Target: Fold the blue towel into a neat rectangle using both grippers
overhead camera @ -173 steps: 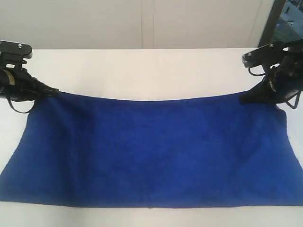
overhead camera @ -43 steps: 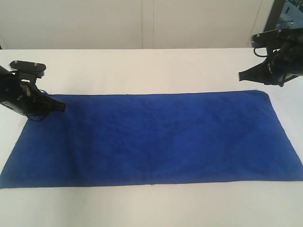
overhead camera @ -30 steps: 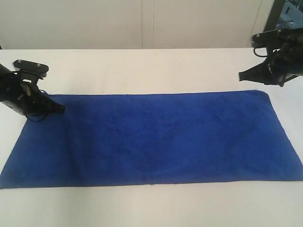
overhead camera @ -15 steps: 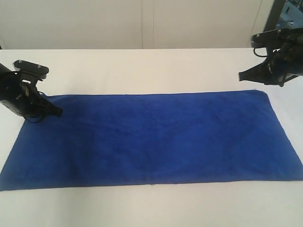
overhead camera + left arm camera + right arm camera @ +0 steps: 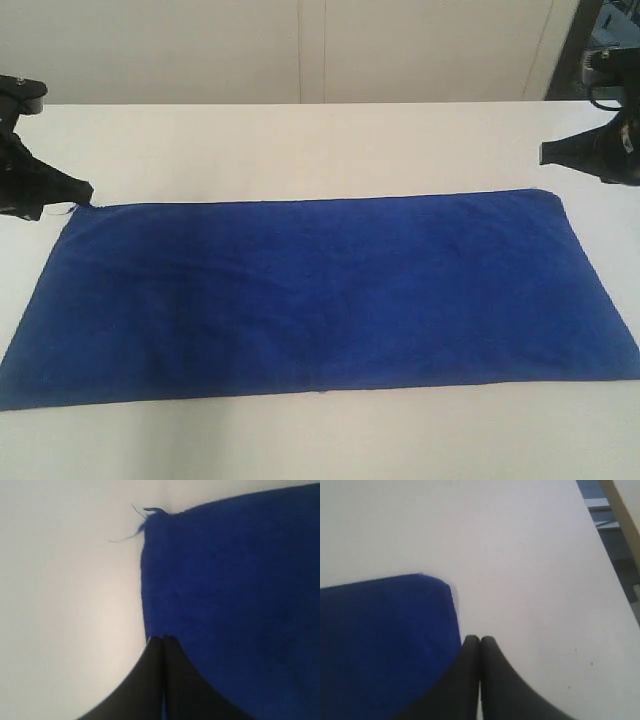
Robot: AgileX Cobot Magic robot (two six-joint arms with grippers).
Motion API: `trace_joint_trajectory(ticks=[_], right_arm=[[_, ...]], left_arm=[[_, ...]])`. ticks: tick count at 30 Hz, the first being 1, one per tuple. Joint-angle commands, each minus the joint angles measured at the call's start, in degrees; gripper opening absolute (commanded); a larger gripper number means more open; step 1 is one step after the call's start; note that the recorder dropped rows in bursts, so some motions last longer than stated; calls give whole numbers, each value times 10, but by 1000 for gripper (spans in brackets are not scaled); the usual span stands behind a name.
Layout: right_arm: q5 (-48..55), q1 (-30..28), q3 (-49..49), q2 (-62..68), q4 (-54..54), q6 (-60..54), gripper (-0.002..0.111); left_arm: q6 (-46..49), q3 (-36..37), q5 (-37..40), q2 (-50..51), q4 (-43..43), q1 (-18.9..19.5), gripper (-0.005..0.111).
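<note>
The blue towel (image 5: pixel 320 290) lies flat on the white table (image 5: pixel 300 140) as a long rectangle. My left gripper (image 5: pixel 85 190) hovers at the towel's far left corner, fingers pressed together. In the left wrist view its tips (image 5: pixel 163 638) sit over the towel's (image 5: pixel 230 590) short edge, a little way from the corner with the loose thread (image 5: pixel 127 534). My right gripper (image 5: pixel 545 153) is shut and stands just beyond the far right corner. In the right wrist view its tips (image 5: pixel 479 639) are over bare table beside the towel (image 5: pixel 385 640), with nothing held.
A pale wall runs behind the table's far edge. A dark opening (image 5: pixel 605 30) shows at the back right. In the right wrist view the table's side edge (image 5: pixel 607 545) is near, with a drop beyond it.
The left gripper has pulled leftward off the towel's corner area to its very tip. The right gripper has drifted right, closer to the far right corner. The towel's left end has shifted slightly toward the front.
</note>
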Motion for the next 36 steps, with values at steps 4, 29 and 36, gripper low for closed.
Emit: trace_joint_trajectory(ticks=[4,29,36], right_arm=[[53,0,62,-101,174,-136,0],[202,0,87,-259,557,-537,0],[199,0,87,-259,557,-541,0]], left_arm=[[106,8,125,-101,-160,0,0],[101,187,326,-673,-236,0,0],[126,188,337,-801,-221,1,0]])
